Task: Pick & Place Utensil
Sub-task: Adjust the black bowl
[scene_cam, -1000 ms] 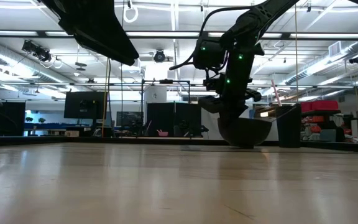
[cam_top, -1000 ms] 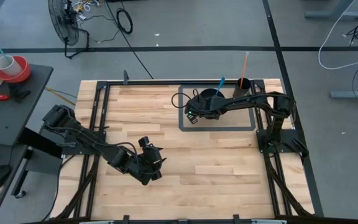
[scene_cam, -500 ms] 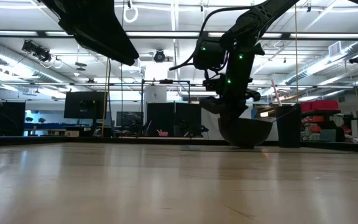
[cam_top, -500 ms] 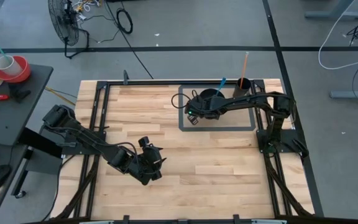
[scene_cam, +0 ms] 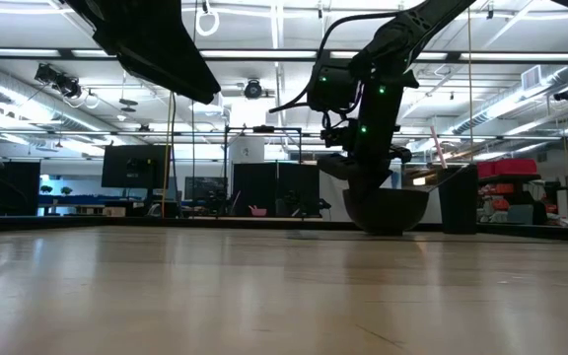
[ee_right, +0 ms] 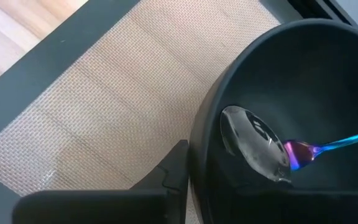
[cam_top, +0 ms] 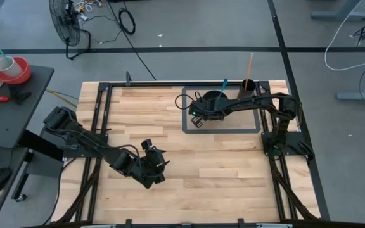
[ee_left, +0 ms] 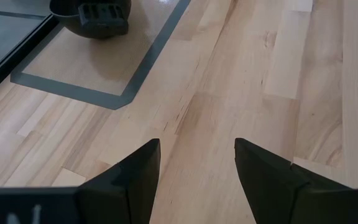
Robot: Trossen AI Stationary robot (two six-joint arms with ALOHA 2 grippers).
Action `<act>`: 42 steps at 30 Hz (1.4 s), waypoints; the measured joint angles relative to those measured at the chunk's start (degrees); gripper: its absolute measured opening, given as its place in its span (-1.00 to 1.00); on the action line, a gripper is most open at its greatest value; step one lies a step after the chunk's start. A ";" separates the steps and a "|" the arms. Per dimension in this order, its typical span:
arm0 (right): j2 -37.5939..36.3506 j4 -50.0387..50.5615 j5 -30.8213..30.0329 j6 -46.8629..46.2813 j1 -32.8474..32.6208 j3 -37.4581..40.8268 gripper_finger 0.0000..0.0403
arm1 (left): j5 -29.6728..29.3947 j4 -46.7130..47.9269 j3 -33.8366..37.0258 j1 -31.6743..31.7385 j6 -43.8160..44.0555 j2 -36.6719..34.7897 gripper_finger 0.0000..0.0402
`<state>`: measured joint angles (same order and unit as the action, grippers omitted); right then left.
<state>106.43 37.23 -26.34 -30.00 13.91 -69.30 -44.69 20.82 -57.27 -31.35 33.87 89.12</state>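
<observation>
Right gripper [cam_top: 198, 116] out over the far part of the table, at the near-left rim of a black bowl [cam_top: 212, 100] that sits on a tan mat [cam_top: 236, 120] w/ dark grey border. Spoon [cam_top: 223, 87] rests in the bowl: shiny head down inside, blue-purple handle leaning up over the far-right rim. Right wrist view: spoon head [ee_right: 253, 143] lies against the inner wall of bowl [ee_right: 303, 99], handle running off to one side; one dark finger [ee_right: 176, 165] sits outside the bowl wall on the woven mat [ee_right: 104, 106]. The right jaws are nearly closed; spoon not seen in any grip. Low view: right gripper [scene_cam: 355, 168] hangs down right at the bowl [scene_cam: 388, 209], green lights on the wrist. A dark cup [cam_top: 248, 86] stands just right of the bowl at the mat's far corner, an orange stick in it. Left gripper [cam_top: 154, 168] waits well apart, over bare wood [cam_top: 220, 164] toward the near-centre of the table. Left wrist view: its two fingers [ee_left: 135, 174] spread wide, nothing btwn them, only planks below; bowl [ee_left: 92, 15] and mat corner visible far off.
</observation>
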 joint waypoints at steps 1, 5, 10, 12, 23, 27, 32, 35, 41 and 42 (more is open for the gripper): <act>0.00 0.00 0.01 0.00 0.00 0.00 -0.79 | 0.00 0.00 0.00 0.00 0.00 0.00 0.05; 0.00 0.02 0.34 -0.04 0.00 0.00 -0.87 | 0.00 0.01 0.00 0.00 0.02 0.00 0.05; 0.07 0.18 0.65 -0.02 0.02 0.04 -0.95 | 0.00 0.00 0.01 0.01 0.02 0.00 0.05; 0.07 0.17 0.69 0.04 0.02 0.04 -0.94 | 0.00 0.01 0.00 0.00 0.02 0.00 0.05; 0.07 0.31 1.98 2.05 0.52 0.04 -0.93 | 0.00 0.02 0.01 0.02 0.00 0.00 0.05; 0.07 2.54 2.17 1.69 1.41 0.04 -0.92 | 0.00 0.01 0.00 0.01 -0.02 0.00 0.05; 0.00 3.50 2.22 0.50 1.55 0.04 -0.92 | 0.00 0.02 0.00 0.02 -0.02 0.00 0.05; 0.00 3.32 2.70 0.51 1.55 0.04 -0.92 | 0.00 0.02 0.00 0.02 -0.04 0.00 0.05; -0.04 3.30 3.05 0.22 1.55 0.02 -0.92 | 0.00 0.02 0.00 0.02 -0.04 0.00 0.05; -0.04 3.34 3.05 0.22 1.55 0.02 -0.92 | 0.00 0.02 0.00 0.02 -0.04 0.00 0.05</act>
<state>106.39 40.58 -23.29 -29.78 15.46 -69.28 -44.69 20.84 -57.28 -31.33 33.82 89.12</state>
